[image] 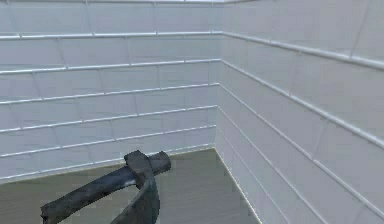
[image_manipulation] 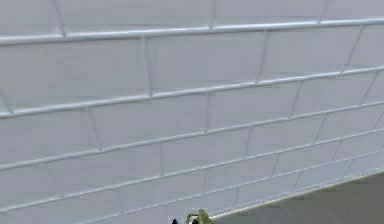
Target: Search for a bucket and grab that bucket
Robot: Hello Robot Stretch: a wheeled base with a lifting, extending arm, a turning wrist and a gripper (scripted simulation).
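Forward view: tiled wall (image: 120, 90) corner, dark curved object (image: 105, 192) low | step, judged: searching; turn base slowly, scanning floor | tool: state cannot tell

The walls (image: 100, 100) are clad in large white tiles, smooth and faintly glossy, with thin pale joints between them. The same finish is seen on the tiled wall (image_manipulation: 190, 90) in the arm side view: even, unmarked, with a soft sheen. The floor (image: 195, 185) is rendered as a flat grey-green surface, matt and with faint streaky grain. A dark curved bar (image: 105, 192) at the forward view's bottom edge is given a mottled blue-grey finish, dull like worn metal, with paler scuffed patches along its length. Its actual material cannot be settled
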